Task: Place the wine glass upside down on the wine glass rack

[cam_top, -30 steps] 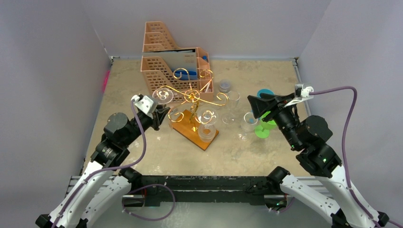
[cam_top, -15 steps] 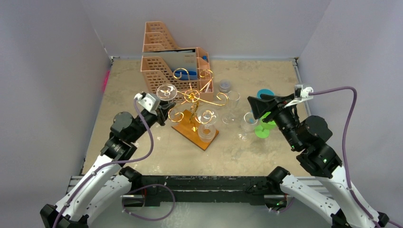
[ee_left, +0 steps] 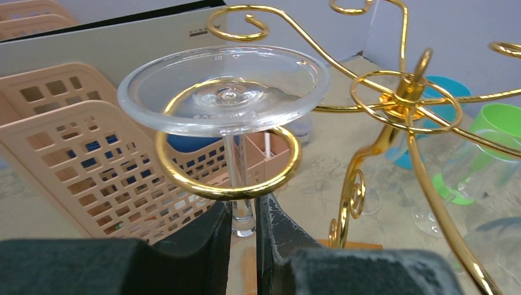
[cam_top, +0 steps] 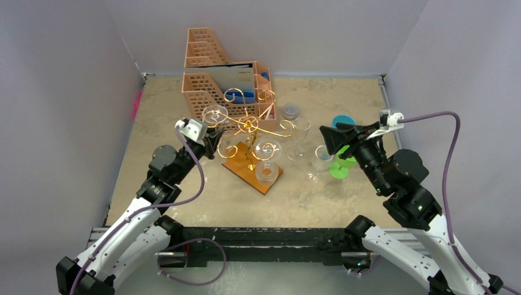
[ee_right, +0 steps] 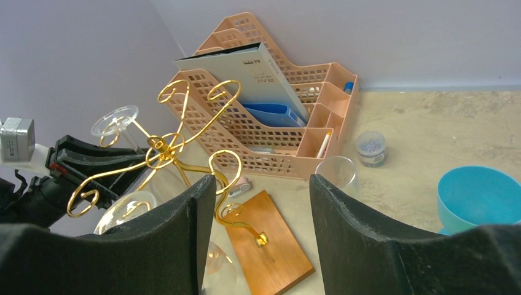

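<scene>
The clear wine glass [ee_left: 224, 89] is upside down, its round foot on top. My left gripper [ee_left: 244, 212] is shut on its stem [ee_left: 236, 178]. The stem passes through a gold loop [ee_left: 184, 181] of the wine glass rack [cam_top: 249, 125], and the foot sits just above that loop. I cannot tell whether the two touch. From above, the foot [cam_top: 215, 114] is at the rack's left arm, with the left gripper [cam_top: 212, 140] below it. Another clear glass [cam_top: 268, 153] hangs on the rack. The right gripper [cam_top: 335, 138] stands open to the right of the rack, with nothing between its fingers [ee_right: 184, 227].
A peach perforated organizer [cam_top: 215, 80] stands close behind the rack. The rack's wooden base [cam_top: 255, 175] lies below its arms. Right of it are a clear tumbler [cam_top: 301, 132], a small jar [cam_top: 290, 111], a blue bowl [cam_top: 343, 121], a clear glass [cam_top: 321, 157] and a green glass [cam_top: 341, 167].
The left arm has moved forward and a little to the right, carrying the upturned glass up to the rack's left loop. The right arm has stayed where it was.
</scene>
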Controlling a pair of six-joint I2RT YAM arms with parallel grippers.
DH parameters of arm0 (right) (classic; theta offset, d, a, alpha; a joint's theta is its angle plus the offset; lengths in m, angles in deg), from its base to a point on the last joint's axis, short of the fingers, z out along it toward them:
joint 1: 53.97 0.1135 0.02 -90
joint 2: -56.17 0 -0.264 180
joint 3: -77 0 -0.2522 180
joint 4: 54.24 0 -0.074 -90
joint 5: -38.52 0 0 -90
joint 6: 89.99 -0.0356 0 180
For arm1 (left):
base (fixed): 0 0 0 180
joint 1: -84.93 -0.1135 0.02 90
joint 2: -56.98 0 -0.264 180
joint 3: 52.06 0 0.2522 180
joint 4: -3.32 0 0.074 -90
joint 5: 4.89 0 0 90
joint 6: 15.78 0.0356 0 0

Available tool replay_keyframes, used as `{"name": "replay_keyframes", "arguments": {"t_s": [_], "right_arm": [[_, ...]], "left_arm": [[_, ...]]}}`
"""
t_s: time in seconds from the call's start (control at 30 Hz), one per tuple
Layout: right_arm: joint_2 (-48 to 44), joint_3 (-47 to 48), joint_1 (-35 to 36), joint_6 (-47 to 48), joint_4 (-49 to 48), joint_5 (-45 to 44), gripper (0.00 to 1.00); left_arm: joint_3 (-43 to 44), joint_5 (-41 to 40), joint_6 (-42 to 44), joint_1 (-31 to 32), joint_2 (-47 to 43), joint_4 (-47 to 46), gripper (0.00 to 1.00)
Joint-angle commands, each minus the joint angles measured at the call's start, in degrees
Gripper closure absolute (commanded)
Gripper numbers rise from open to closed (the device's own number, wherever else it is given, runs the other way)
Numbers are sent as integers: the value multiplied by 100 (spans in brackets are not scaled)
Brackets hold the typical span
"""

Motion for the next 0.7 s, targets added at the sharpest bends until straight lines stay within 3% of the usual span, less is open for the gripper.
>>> {"name": "replay_keyframes", "arguments": {"t_s": [0.0, 0.3, 0.67], "right_arm": [[56, 117, 14, -58, -64, -34, 40], [51, 101, 14, -46, -43, -56, 40], [27, 75, 16, -42, -44, -49, 40]], "left_arm": [[-44, -613, -152, -26, -152, -632, 100], [-238, -1184, -310, -24, -450, -784, 100], [-397, -273, -106, -21, -949, -251, 100]]}}
